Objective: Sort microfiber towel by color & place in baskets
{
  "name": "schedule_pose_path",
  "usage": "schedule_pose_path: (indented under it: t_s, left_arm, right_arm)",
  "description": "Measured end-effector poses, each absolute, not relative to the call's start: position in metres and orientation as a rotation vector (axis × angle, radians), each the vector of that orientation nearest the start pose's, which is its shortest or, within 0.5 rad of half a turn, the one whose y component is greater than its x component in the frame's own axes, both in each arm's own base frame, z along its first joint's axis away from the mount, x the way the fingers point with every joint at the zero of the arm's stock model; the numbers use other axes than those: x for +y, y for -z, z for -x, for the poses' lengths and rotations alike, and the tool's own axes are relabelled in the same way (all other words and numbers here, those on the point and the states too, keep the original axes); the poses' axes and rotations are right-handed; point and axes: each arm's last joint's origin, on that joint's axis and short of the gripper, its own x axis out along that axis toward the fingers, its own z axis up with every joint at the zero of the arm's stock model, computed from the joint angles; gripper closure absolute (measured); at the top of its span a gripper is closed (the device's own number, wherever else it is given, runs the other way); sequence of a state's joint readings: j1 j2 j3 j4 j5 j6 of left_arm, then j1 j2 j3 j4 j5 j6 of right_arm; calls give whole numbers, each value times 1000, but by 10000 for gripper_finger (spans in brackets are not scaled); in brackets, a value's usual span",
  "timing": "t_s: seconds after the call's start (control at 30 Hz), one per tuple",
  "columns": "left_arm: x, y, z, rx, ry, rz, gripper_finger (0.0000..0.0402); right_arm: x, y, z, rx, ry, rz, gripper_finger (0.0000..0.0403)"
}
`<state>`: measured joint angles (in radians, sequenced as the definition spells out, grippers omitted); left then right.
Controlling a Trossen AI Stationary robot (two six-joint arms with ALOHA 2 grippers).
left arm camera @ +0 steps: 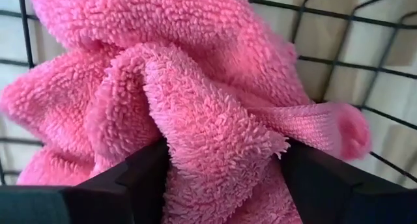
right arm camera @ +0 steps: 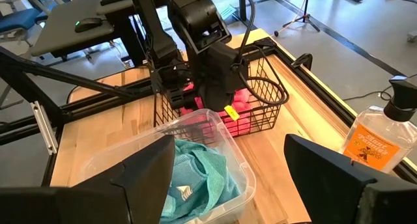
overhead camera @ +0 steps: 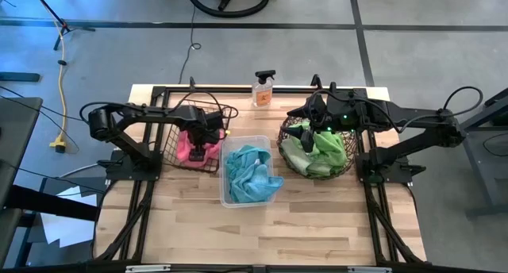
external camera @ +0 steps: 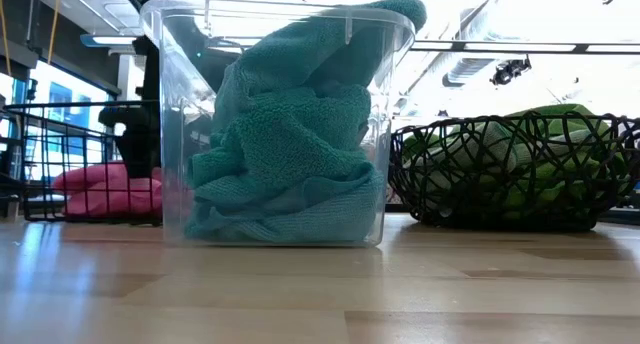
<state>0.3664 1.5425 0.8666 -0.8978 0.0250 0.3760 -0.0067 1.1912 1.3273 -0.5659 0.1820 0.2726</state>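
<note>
Your left gripper (overhead camera: pixel 208 135) sits down inside the black wire basket (overhead camera: pixel 230 114), directly over the pink towels (overhead camera: pixel 190 148). The left wrist view shows its jaws spread wide, with a fold of pink towel (left arm camera: pixel 195 120) bulging between them; the pile appears to rest on its own, so this reads as a release, not a grip. The placement makes sense: pink goes to the wire basket, and dropping low keeps the cloth from snagging on the rim.

Your right gripper (overhead camera: pixel 311 124) hovers above the round woven basket (overhead camera: pixel 287 138), over the lime green towels (overhead camera: pixel 325 150). Its jaws stand apart and hold nothing; the right wrist view looks between them across the table toward the left arm.

The teal towels (overhead camera: pixel 250 174) fill the clear plastic tub (overhead camera: pixel 270 195) between the two baskets. In the low view they heap above the rim.

No loose towel shows on the wooden table (overhead camera: pixel 262 233). Each colour has its own container, so sorting looks essentially done. The spray bottle (overhead camera: pixel 263 89) stands at the far edge, apart from the work.

Suggested next: lift the left arm straight up, so no fingertip drags pink cloth out.
</note>
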Motion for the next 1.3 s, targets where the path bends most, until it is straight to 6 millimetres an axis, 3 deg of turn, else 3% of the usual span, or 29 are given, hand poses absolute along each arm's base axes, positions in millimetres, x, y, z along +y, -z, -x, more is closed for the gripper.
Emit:
schedule_pose_path:
  t_s: [0.33, 0.53, 0.67, 0.83, 1.1, 1.3]
  left_arm:
    - [84, -201, -221, 1619, 86, -12, 143]
    - [82, -233, -214, 1491, 33, -47, 143]
    - [78, -267, -206, 1356, -26, -69, 143]
    - [71, -320, -188, 1072, -139, -47, 143]
    - [54, -401, -148, 333, -278, 84, 143]
    - [45, -434, -124, 24, -278, 83, 147]
  right_arm:
    - [-7, -401, -244, 402, 240, -219, 116]
    - [-7, -401, -244, 402, 240, -220, 116]
    - [-7, -401, -244, 401, 240, -219, 116]
    - [-7, -403, -245, 384, 233, -180, 116]
    - [-8, -418, -249, 234, 222, -89, 116]
    - [-8, -422, -250, 200, 224, -49, 116]
